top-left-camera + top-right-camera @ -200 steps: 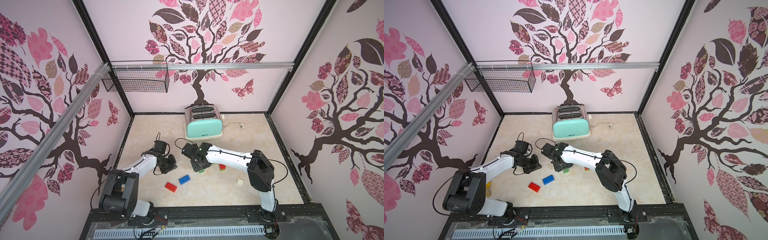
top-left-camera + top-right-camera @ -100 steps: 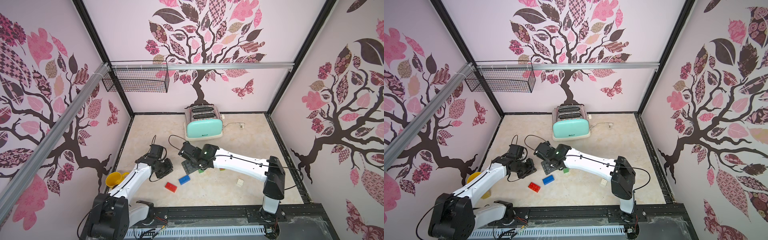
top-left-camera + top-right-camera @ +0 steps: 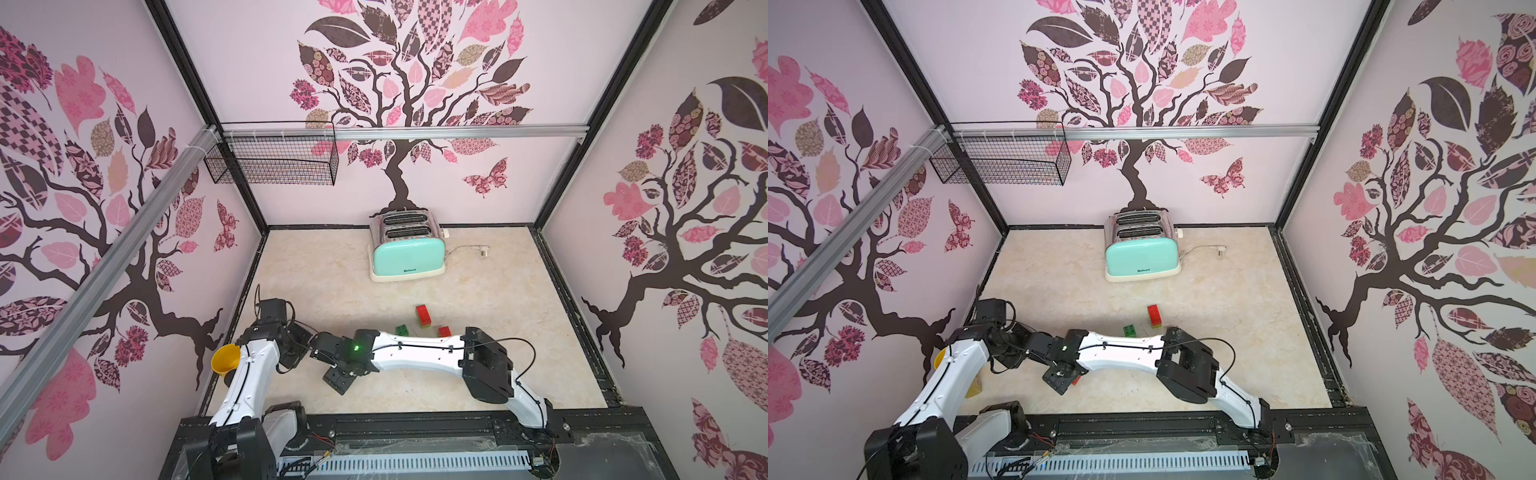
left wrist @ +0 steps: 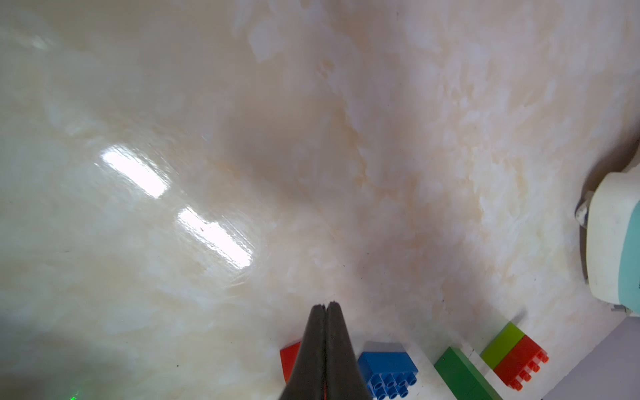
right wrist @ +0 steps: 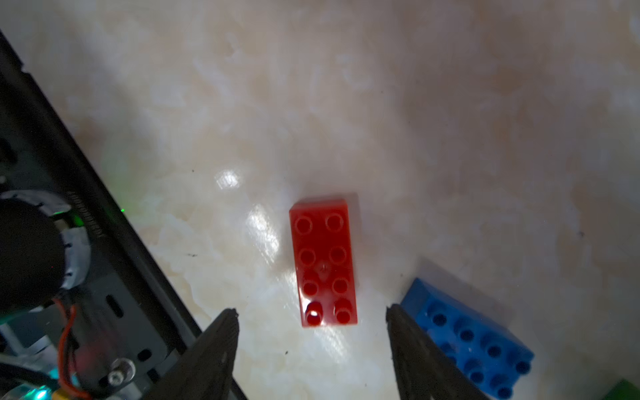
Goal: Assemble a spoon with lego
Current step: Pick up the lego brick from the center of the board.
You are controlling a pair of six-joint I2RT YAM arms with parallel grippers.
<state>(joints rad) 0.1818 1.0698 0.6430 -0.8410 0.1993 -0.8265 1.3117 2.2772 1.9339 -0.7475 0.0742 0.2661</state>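
Observation:
The lego lies loose on the marble table. A red oblong brick (image 5: 323, 259) lies studs up, its near end level with the tips of my right gripper (image 5: 311, 313), which is open and holds nothing. A blue brick (image 5: 467, 332) lies just outside one right finger. My left gripper (image 4: 325, 306) is shut and empty above the table, with the red brick (image 4: 289, 358) and blue brick (image 4: 388, 369) behind its fingers. Further out lie a dark green brick (image 3: 402, 330), a red-on-lime stack (image 3: 423, 318) and a small red brick (image 3: 444, 331). The spoon is out of view.
A mint toaster (image 3: 408, 255) stands at the back with its plug (image 3: 482, 249) lying beside it. A wire basket (image 3: 274, 160) hangs on the back left wall. A yellow cup (image 3: 225, 359) sits by the left arm. My right arm (image 3: 415, 351) reaches across the front of the table.
Both arms have drawn back toward the front of the table. My right gripper left the green brick and now hangs over the red and blue bricks, hiding them in the top views.

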